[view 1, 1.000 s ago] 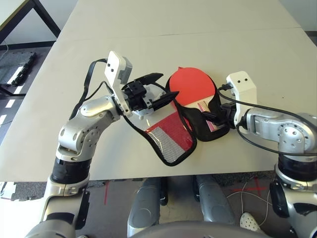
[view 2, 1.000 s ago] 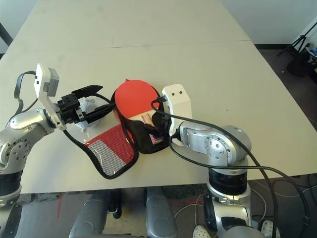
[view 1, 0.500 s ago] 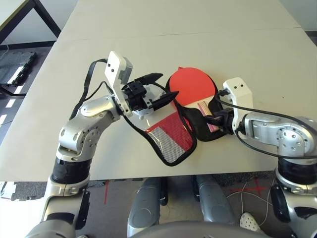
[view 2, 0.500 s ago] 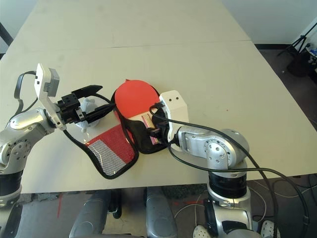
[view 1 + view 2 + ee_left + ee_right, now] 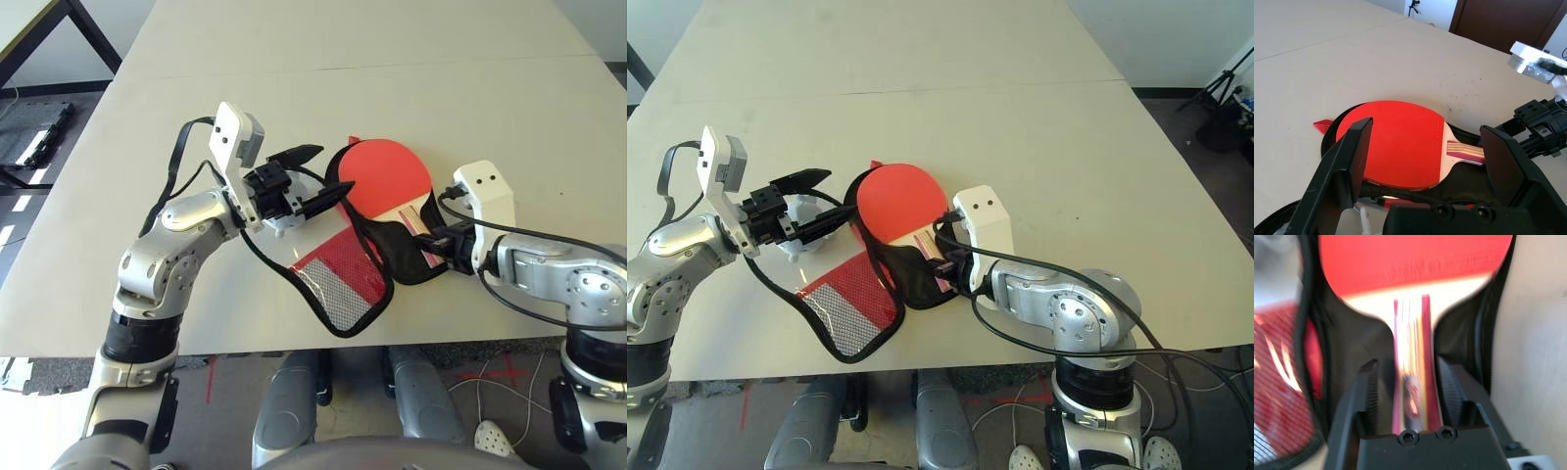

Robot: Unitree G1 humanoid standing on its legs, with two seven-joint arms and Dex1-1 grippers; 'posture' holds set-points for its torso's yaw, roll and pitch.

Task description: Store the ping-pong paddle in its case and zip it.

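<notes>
The ping-pong paddle (image 5: 387,174) lies red face up on the black lining of the open case (image 5: 407,262). Its striped wooden handle (image 5: 1410,367) points toward my right arm. My right gripper (image 5: 438,243) is opening around that handle, one finger (image 5: 1367,382) on each side. The case's flap with the mesh pocket (image 5: 338,279) is folded open toward the table's front edge. My left gripper (image 5: 311,176) hovers open just left of the paddle's head, its fingers (image 5: 1349,156) spread wide with nothing between them. The case's black zipper edging (image 5: 265,257) curves beneath it.
A pale crumpled pouch (image 5: 803,211) lies under my left gripper. The beige table (image 5: 392,88) stretches far behind, with a seam across it. The front edge runs close below the case's flap. Black table legs stand on the floor at the far left.
My right gripper has drawn back to the right with the handle, so the paddle and case slid and turned slightly that way. The left arm has stayed put.
</notes>
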